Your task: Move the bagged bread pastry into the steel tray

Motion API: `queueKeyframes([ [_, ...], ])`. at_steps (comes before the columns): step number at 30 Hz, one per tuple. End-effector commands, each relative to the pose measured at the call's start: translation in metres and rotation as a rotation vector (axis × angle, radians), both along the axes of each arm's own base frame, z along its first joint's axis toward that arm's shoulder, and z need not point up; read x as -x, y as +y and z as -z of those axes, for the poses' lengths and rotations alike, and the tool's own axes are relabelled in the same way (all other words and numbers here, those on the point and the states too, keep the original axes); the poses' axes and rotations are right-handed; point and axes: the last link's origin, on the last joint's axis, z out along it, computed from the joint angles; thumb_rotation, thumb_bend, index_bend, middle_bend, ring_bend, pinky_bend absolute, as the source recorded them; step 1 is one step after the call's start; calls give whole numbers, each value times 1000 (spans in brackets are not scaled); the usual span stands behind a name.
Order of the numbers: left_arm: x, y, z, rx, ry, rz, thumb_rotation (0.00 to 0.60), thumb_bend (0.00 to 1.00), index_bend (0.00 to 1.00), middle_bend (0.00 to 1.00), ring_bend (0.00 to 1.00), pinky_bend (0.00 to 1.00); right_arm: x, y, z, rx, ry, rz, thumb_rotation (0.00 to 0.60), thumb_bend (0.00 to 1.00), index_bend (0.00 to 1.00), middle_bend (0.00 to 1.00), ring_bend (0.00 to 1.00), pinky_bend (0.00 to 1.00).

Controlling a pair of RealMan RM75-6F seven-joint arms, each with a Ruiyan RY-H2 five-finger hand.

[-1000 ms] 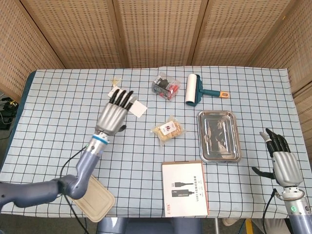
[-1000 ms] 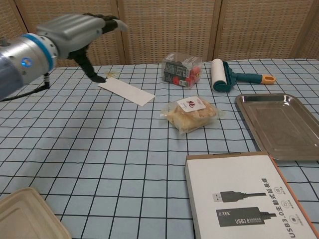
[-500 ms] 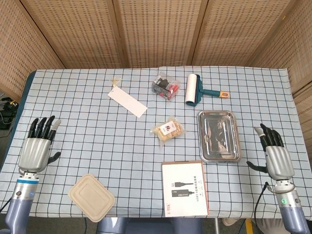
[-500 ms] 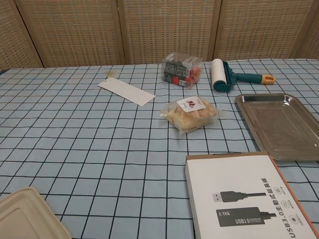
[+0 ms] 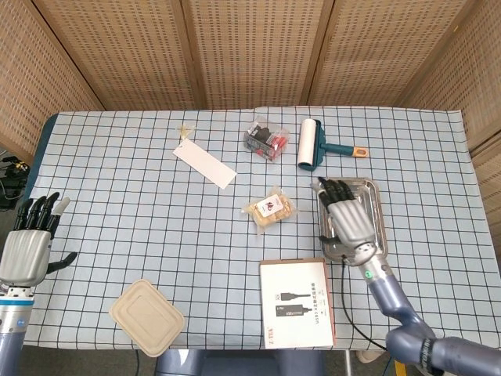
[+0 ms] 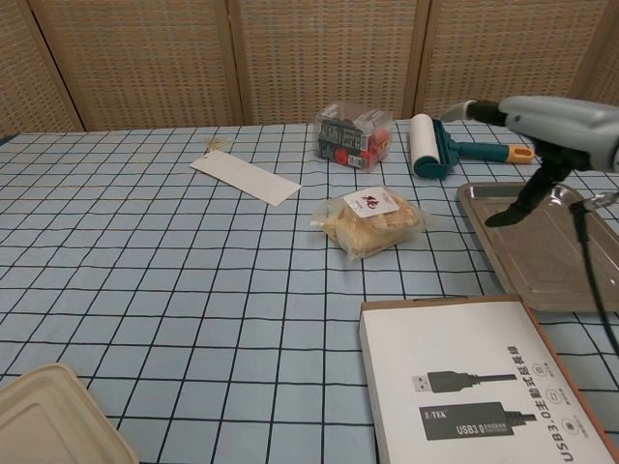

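The bagged bread pastry (image 5: 270, 209) (image 6: 371, 221) lies on the checked cloth near the table's middle, in a clear bag with a white label. Right of it sits the steel tray (image 5: 374, 197) (image 6: 547, 265), bare inside. My right hand (image 5: 348, 222) (image 6: 549, 122) hovers above the tray with its fingers spread and nothing in it, a short way right of the pastry. My left hand (image 5: 28, 244) is at the table's left edge, fingers apart and holding nothing; the chest view does not show it.
A white cable box (image 5: 297, 301) (image 6: 471, 387) lies in front of the tray. A lint roller (image 5: 309, 144) (image 6: 427, 145) and a clear box of small items (image 5: 266, 139) (image 6: 353, 134) sit behind. A white paper strip (image 5: 204, 164) lies back left, a beige lid (image 5: 146, 317) front left.
My right hand has swung in from the table's right edge to above the steel tray. My left hand has moved from near the paper strip to the left edge. The pastry has not moved.
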Motion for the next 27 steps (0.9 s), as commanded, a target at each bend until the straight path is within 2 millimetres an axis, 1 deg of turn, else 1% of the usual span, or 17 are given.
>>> queueKeyframes([
  [1,2,0,-2,3,-14,-8,600,0,0,0,0,0,-19,-14,44,-100,50,2,600,80,8,0,0,0],
  [4,3,1,-2,8,-24,-16,600,0,0,0,0,0,-27,-19,64,-130,40,15,600,81,24,0,0,0],
  [8,3,2,-3,12,-30,-16,600,0,0,0,0,0,-32,-27,77,-129,31,20,600,80,36,0,0,0],
  [10,3,2,-3,12,-32,-16,600,0,0,0,0,0,-34,-34,83,-128,33,20,600,81,41,0,0,0],
  [14,3,3,-2,12,-34,-18,600,0,0,0,0,0,-36,-43,90,-135,26,31,600,81,66,0,0,0],
  [17,2,3,-2,15,-34,-18,600,0,0,0,0,0,-35,-53,97,-133,9,50,600,78,127,0,0,8],
  [18,1,2,-2,15,-37,-16,600,0,0,0,0,0,-34,-55,99,-132,3,56,600,76,161,0,0,28],
  [20,1,2,-3,15,-41,-15,600,0,0,0,0,0,-32,-56,103,-136,-3,64,600,75,217,10,0,92],
  [21,1,2,-3,13,-42,-15,600,0,0,0,0,0,-31,-57,105,-138,-3,65,600,79,252,37,2,148],
  [23,0,1,-3,10,-44,-13,600,0,0,0,0,0,-30,-57,108,-133,-2,62,600,96,304,109,47,256],
  [24,0,1,-4,8,-46,-12,600,0,0,0,0,0,-29,-57,109,-129,-2,60,600,112,349,177,116,348],
  [25,0,1,-4,7,-47,-12,600,0,0,0,0,0,-28,-56,110,-127,-3,60,600,129,405,256,205,441],
  [27,0,0,-4,6,-49,-11,600,0,0,0,0,0,-28,-56,110,-120,-11,59,600,146,505,380,341,560],
])
